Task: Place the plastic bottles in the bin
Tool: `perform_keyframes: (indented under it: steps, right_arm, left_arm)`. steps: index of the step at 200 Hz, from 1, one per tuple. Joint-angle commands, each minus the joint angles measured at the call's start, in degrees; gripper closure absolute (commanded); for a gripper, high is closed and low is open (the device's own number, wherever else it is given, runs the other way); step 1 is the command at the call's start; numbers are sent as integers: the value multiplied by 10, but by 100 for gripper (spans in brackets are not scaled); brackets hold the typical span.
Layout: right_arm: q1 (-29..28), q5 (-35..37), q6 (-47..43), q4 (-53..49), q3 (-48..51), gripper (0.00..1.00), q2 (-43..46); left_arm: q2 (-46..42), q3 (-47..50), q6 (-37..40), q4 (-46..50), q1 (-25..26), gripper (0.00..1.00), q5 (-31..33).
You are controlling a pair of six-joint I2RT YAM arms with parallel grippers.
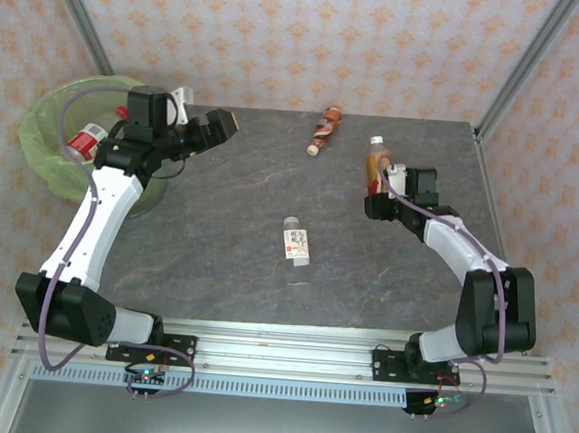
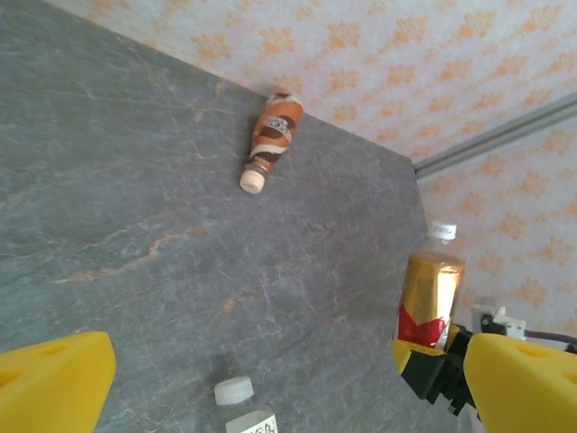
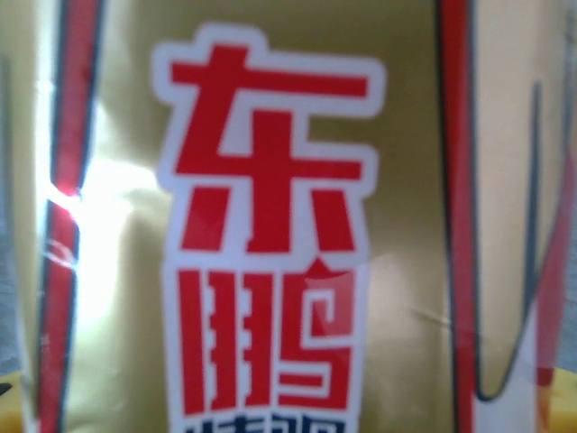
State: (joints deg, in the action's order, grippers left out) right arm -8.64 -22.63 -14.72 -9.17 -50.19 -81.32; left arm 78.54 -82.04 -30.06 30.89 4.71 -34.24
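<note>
one low grip by my right hand (image 1: 380, 188) on the amber bottle (image 1: 376, 161) may let it tip; my left hand (image 1: 209, 116) gapes wide.

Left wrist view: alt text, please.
A brown-red bottle lies on its side near the far edge of a grey table; an amber bottle stands at right, a white-capped clear bottle at the bottom edge. The left gripper has its yellow jaws open at the lower corners.
</note>
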Motion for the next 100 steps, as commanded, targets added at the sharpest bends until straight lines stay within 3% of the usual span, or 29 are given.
perform_keyframes:
  steps: [1,41,100]
  right_arm:
    - [-19,-21,43,61,21,55,46]
    - [-66,-17,94,112,54,56,96]
    - [-122,3,145,140,63,56,104]
  left_arm:
    - [20,-27,18,-18,25,0,1]
    - [66,-51,22,-25,74,0,5]
    - [112,-61,8,-83,141,0,35]
